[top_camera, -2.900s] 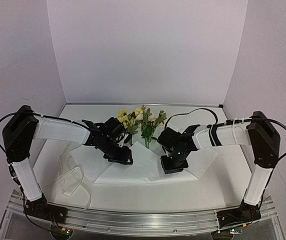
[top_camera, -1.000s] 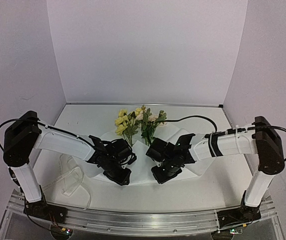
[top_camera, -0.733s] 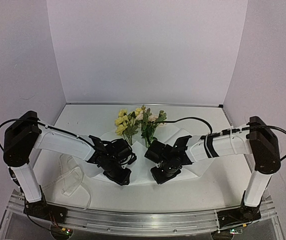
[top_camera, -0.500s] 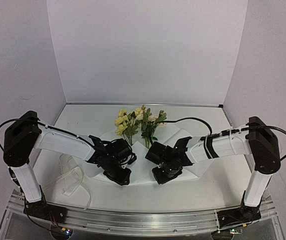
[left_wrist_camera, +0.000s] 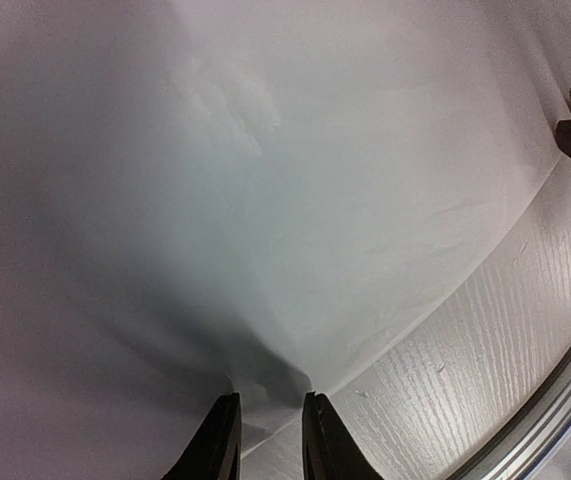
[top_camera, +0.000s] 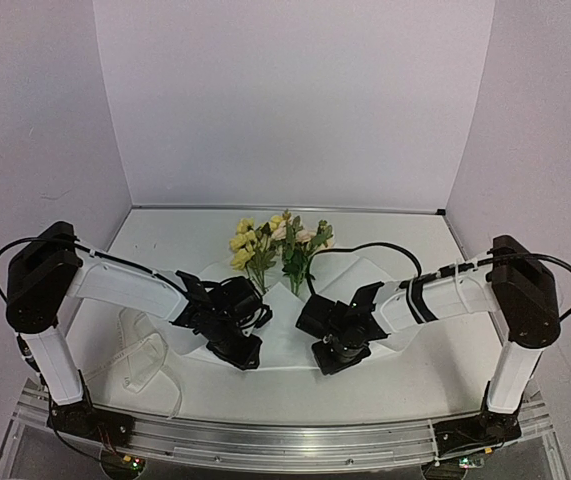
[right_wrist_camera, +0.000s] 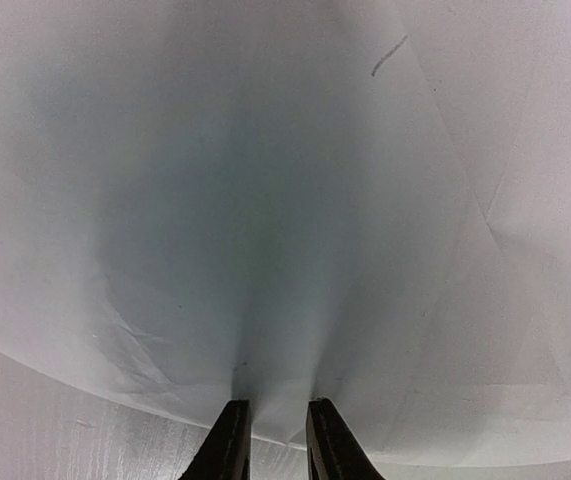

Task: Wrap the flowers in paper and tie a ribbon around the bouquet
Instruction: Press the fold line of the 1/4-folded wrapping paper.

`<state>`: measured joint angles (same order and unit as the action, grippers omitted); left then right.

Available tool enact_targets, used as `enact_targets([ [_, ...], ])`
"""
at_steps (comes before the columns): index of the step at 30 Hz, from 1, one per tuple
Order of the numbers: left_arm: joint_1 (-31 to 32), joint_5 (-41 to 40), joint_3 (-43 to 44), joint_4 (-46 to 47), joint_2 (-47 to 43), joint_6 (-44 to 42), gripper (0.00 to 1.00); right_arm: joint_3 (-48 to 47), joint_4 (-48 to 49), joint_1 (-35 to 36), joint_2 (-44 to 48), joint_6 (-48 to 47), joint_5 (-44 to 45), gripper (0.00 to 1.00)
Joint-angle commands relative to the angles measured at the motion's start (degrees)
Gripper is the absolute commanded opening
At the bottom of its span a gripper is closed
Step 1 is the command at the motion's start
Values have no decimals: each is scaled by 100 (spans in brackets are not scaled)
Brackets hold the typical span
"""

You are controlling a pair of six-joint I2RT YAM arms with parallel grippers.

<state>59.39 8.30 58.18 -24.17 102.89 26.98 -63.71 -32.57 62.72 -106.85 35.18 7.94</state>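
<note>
1. Worktop (top_camera: 415,375): the sheet's near edge rests close to it. Snagging and crumpling are possible if the edge is dragged along it.
2. Paper (top_camera: 285,325): the near edge lies between the fingers of the left hand (left_wrist_camera: 268,405) and the right hand (right_wrist_camera: 273,408), both narrowed but not yet closed on it. Tearing is judged likely if the hands close on it and are pulled apart.
3. Flowers (top_camera: 277,245): found at the far middle, stems on the sheet. They could be rolled aside by an uneven fold.
4. Ribbon (top_camera: 145,358): left loose by the left arm, where it could be swept away.
</note>
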Motion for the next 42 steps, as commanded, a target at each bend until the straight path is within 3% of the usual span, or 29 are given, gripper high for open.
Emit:
enact_targets([
  [1,-67,-88,-322,10,-182,100,23,114,-48,-14,-32,176,147,22],
  [20,-495,-506,-1742,-256,-1071,1443,19,232,-16,-119,58,346,-38,22],
  [27,-825,-597,-2100,-456,-1394,2143,17,283,31,-148,117,379,-80,22],
  [42,-932,-506,-2676,-949,-1929,3193,14,471,257,-239,251,493,-204,22],
])
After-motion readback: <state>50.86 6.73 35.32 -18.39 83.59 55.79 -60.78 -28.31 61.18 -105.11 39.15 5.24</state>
